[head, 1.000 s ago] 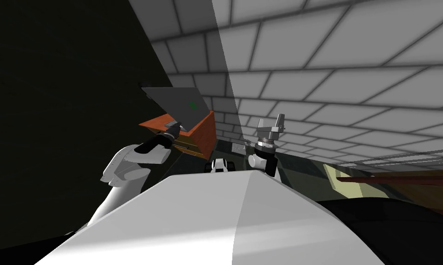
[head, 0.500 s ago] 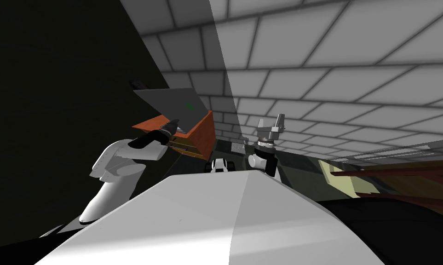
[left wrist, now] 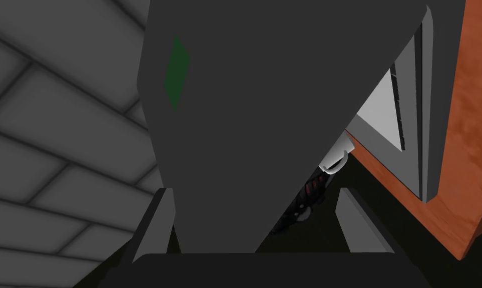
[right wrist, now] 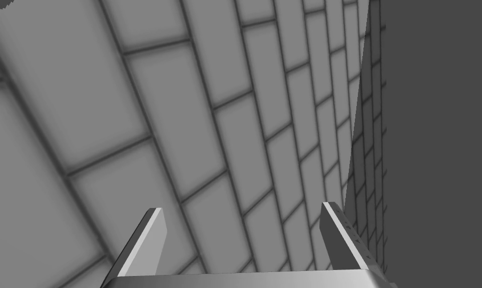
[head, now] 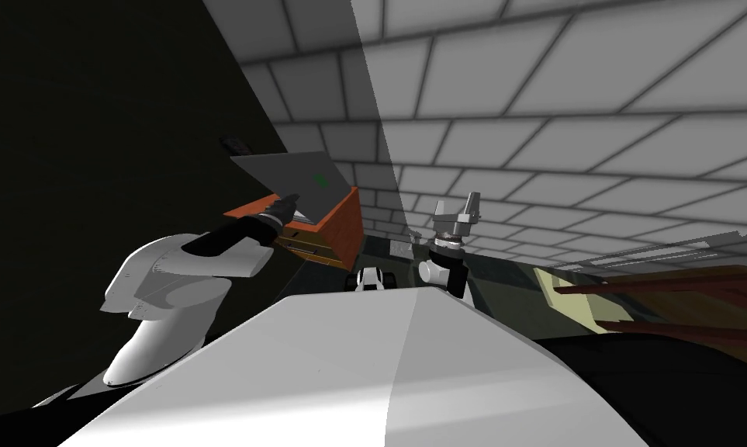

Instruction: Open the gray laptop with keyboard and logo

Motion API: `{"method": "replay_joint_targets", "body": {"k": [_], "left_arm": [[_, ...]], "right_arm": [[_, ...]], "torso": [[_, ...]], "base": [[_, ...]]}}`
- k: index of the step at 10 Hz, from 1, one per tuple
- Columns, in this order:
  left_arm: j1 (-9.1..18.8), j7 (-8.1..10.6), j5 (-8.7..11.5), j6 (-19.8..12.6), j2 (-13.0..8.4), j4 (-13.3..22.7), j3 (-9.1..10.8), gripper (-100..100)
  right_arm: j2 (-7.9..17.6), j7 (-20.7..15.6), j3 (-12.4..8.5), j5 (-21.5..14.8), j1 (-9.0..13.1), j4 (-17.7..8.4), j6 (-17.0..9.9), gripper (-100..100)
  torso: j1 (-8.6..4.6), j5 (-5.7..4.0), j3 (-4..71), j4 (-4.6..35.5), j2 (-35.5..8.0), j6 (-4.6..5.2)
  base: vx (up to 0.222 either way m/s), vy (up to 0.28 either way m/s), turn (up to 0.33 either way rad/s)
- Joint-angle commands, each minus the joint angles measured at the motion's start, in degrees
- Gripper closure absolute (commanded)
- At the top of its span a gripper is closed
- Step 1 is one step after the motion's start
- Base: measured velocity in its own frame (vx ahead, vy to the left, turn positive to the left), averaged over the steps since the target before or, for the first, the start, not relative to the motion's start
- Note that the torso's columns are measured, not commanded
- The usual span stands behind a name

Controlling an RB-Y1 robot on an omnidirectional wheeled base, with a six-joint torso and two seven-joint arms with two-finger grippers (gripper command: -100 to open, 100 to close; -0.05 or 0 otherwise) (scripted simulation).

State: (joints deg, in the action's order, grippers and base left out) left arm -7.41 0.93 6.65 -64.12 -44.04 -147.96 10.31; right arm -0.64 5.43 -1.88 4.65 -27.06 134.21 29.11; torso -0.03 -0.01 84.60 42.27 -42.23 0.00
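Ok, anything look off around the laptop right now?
Nothing stands out. The laptop sits on the cabinet with its lid partly raised, and the lid's edge is inside the open left gripper. No damage shows.

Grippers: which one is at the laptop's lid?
The left gripper, open with the dark lid between its fingers; the right gripper stands raised, away from it.

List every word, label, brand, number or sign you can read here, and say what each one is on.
No readable text anywhere.
Dark grey laptop lid: only a plain green diamond-shaped logo, no letters or numbers.
Laptop's keyboard strip: key marks too small to read.
Orange-brown cabinet and grey tiled wall: no markings.
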Motion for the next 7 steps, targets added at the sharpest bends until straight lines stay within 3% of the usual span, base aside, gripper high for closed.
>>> {"method": "replay_joint_targets", "body": {"k": [1,2,7], "left_arm": [[0.8,0.00,-0.3,-0.5,-0.1,-0.9,-0.51,-100],[2.0,-0.42,0.0,0.6,-0.5,1.9,0.22,-100],[4.0,-1.26,0.6,3.0,-1.3,9.0,1.84,-100]], "right_arm": [[0.0,0.0,0.0,0.0,0.0,0.0,0.0,0],[0.0,0.0,0.0,0.0,0.0,0.0,0.0,0],[0.0,0.0,0.0,0.0,0.0,0.0,0.0,0]], "torso": [[0.01,0.00,0.0,0.0,0.0,0.01],[0.04,0.01,0.0,0.0,0.0,-0.01],[0.01,0.00,0.0,0.0,-0.1,0.02]], "base": [[0.000,0.000,0.000],[-0.063,-0.015,-0.150],[-0.085,-0.013,-0.135]]}}
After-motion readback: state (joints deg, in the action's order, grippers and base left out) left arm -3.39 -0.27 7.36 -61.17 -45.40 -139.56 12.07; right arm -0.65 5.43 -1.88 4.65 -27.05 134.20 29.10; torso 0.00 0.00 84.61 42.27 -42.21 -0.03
